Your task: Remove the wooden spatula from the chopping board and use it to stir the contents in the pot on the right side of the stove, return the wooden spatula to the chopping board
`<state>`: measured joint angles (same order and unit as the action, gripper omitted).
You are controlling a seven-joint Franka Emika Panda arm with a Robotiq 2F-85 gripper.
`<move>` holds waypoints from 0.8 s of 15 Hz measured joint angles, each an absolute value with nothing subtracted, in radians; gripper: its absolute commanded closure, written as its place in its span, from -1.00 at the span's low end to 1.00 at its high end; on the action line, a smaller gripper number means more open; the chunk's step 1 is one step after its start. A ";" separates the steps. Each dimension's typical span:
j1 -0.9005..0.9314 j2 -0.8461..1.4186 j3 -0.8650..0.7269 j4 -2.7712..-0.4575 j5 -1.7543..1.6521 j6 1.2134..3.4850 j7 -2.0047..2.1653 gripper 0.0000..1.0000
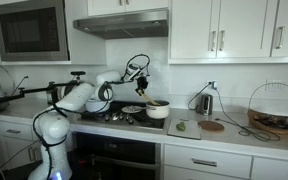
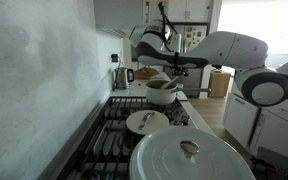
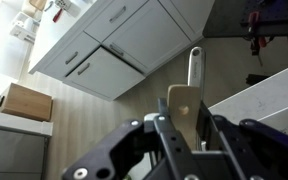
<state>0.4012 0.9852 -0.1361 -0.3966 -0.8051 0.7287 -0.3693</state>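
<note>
In an exterior view: gripper [image 1: 140,70] high above stove [image 1: 109,118]; pot [image 1: 157,109] below it, slightly toward chopping board [image 1: 184,127] on bench.
In an exterior view: pot [image 2: 162,93] under my arm.
Wrist view: gripper clenched on wooden spatula [image 3: 184,102], long axis straight out from jaws. I judge descent comes next.

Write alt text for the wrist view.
The gripper holds the wooden spatula between its fingers, high above the room. Beyond it are a wooden floor, white cabinet drawers and a pale countertop edge.
</note>
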 measured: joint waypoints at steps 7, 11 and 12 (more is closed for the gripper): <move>0.389 0.982 -0.131 -0.377 -0.727 0.732 -0.369 0.85; 0.388 0.979 -0.131 -0.377 -0.711 0.739 -0.369 0.85; 0.388 0.978 -0.131 -0.377 -0.709 0.741 -0.369 0.85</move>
<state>0.3881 0.9781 -0.1309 -0.3771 -0.7090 0.7406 -0.3688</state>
